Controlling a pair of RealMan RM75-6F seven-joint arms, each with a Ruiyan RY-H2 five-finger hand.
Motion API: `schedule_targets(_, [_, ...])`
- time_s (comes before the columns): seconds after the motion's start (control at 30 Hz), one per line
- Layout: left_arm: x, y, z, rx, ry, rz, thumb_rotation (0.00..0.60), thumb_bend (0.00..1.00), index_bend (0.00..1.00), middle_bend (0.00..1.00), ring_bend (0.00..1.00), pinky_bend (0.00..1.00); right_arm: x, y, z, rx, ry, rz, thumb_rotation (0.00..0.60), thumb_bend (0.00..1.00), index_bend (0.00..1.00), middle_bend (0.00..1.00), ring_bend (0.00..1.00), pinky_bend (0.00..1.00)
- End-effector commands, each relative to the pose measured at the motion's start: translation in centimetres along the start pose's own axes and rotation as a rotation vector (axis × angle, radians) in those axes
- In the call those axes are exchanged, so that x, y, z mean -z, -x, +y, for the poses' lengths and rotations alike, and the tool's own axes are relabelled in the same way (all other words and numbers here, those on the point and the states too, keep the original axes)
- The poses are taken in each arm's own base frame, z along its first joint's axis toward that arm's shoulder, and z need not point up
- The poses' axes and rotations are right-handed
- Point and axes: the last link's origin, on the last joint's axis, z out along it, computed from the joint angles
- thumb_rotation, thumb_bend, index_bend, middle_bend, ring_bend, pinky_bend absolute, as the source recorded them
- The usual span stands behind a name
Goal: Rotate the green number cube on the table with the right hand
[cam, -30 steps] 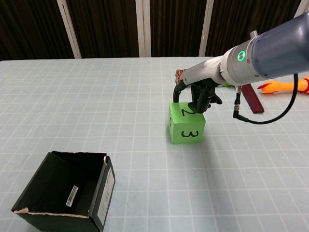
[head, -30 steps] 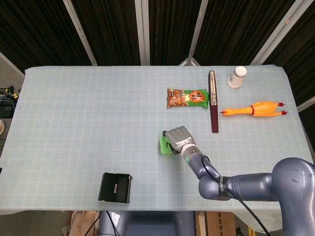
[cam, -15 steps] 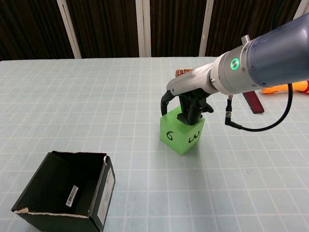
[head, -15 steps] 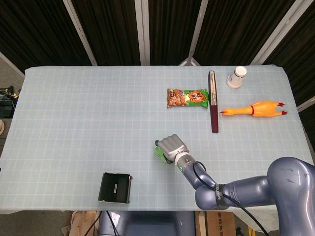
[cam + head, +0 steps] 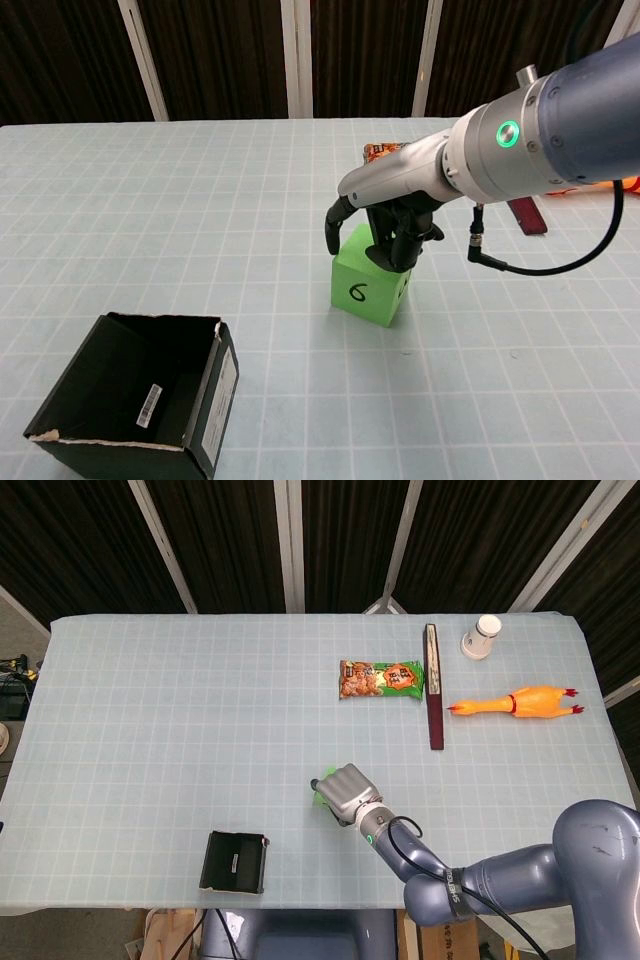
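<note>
The green number cube (image 5: 362,293) stands on the table near its front middle, its face marked 6 turned toward the chest camera. My right hand (image 5: 388,228) rests on the cube's top, with fingers curled down over its upper right edge and one finger hanging free on the left. From the head view the right hand (image 5: 346,790) covers nearly the whole cube (image 5: 319,798), leaving only a green sliver at its left. Neither view shows my left hand.
An open black box (image 5: 140,391) lies front left of the cube. Further back sit a snack packet (image 5: 381,679), a long dark bar (image 5: 433,685), a rubber chicken (image 5: 520,703) and a white cup (image 5: 481,636).
The cube has turned on the table: the 3 face has swung away to the right and the 6 face now points forward. My right hand turned with it, shifting slightly left and toward me.
</note>
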Motion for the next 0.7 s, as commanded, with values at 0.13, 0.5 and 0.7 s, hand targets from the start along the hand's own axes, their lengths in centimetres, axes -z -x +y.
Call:
schedule_targets(0.13, [0.0, 0.0, 0.0, 0.0, -0.001, 0.0, 0.6, 0.27, 0.01, 0.0, 0.04, 0.16, 0.5, 0.2, 0.3, 0.006, 0.001, -0.004, 0.6, 0.69, 0.25, 0.82, 0.79, 0.66])
schedule_targets(0.5, [0.1, 0.1, 0.1, -0.005, 0.001, 0.002, 0.6, 0.27, 0.01, 0.0, 0.04, 0.16, 1.6, 0.9, 0.6, 0.03, -0.013, -0.018, 0.6, 0.69, 0.25, 0.82, 0.79, 0.66])
schedule_targets(0.7, [0.1, 0.1, 0.1, -0.006, 0.0, 0.004, 0.6, 0.27, 0.01, 0.0, 0.04, 0.16, 2.2, 1.5, 0.3, 0.034, -0.038, -0.03, 0.6, 0.69, 0.25, 0.82, 0.79, 0.66])
